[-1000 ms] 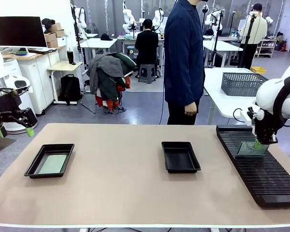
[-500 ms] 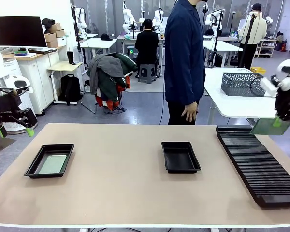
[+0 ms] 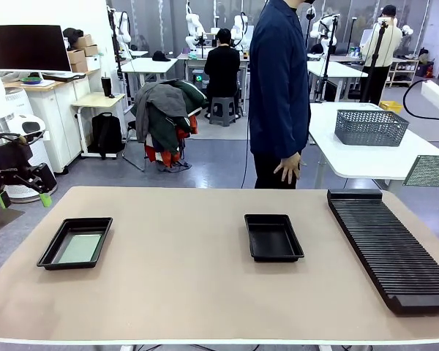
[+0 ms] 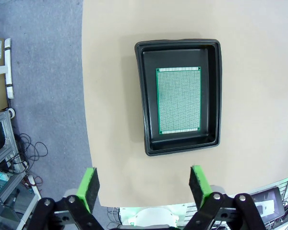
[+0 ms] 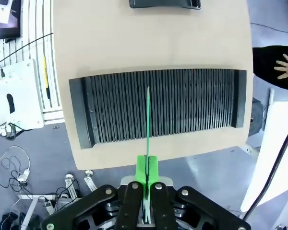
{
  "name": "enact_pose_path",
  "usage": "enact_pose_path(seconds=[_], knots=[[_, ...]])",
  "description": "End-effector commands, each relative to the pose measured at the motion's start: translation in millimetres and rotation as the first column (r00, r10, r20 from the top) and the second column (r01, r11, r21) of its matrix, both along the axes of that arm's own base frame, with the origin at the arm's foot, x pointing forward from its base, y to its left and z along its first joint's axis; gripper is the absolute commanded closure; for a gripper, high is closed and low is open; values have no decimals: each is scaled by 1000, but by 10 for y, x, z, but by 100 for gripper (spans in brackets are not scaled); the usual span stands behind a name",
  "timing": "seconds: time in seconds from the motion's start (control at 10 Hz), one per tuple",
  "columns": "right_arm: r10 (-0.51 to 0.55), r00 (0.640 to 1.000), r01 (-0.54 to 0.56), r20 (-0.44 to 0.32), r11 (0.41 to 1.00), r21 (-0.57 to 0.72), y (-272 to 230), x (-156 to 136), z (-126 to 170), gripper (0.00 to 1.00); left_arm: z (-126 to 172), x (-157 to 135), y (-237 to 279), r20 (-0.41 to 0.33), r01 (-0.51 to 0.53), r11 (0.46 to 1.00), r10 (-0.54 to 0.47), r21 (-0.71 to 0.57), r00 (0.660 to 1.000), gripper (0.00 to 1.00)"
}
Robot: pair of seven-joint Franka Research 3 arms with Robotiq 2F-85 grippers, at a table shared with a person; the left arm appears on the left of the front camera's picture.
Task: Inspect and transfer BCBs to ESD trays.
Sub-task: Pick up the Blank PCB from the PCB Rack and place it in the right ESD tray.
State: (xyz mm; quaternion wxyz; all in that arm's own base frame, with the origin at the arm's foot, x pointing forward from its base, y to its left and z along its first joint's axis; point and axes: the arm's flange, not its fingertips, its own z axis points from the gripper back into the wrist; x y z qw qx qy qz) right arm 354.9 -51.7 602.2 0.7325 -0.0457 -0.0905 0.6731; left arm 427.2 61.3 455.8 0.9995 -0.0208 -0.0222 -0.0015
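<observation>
One BCB (image 5: 148,120) is pinched edge-on in our closed right gripper (image 5: 147,173), held high over the rack (image 5: 192,105) at the right end of the counter (image 3: 175,300). A second BCB (image 4: 178,100) lies flat in the left tray (image 4: 140,96), below our open, empty left gripper (image 4: 144,184). The middle tray (image 3: 250,238) is empty, so we judge one transfer done, with the held board's inspection and placing left.

A: The table (image 3: 168,292)?
B: Smooth, matt beige top.
A: And the ESD trays (image 3: 278,257)?
B: Black plastic, with a faint sheen along the rims. The BCB (image 4: 178,100) in one is matt green, pricked all over with fine holes.
A: The rack (image 3: 384,248)?
B: Black, ribbed, dull; it looks like plastic too.
</observation>
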Motion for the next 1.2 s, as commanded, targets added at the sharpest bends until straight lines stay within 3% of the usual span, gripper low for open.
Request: enact_pose_path(seconds=[0.0, 0.8, 0.9, 1.1], knots=[[-15, 1000, 15, -1, 1000, 8, -7, 1, 0, 100, -25, -5, -7, 7, -5, 1000, 5, -8, 1000, 0], [7, 1000, -7, 1, 1000, 9, 1, 5, 0, 98, -25, -5, -7, 7, -5, 1000, 5, -8, 1000, 0], [-78, 996, 85, -54, 983, 162, -29, 242, -1, 98, -25, -5, -7, 7, -5, 1000, 5, -8, 1000, 0], [-314, 923, 368, -222, 891, 266, 79, 595, -24, 98, -25, -5, -7, 7, -5, 1000, 5, -8, 1000, 0]])
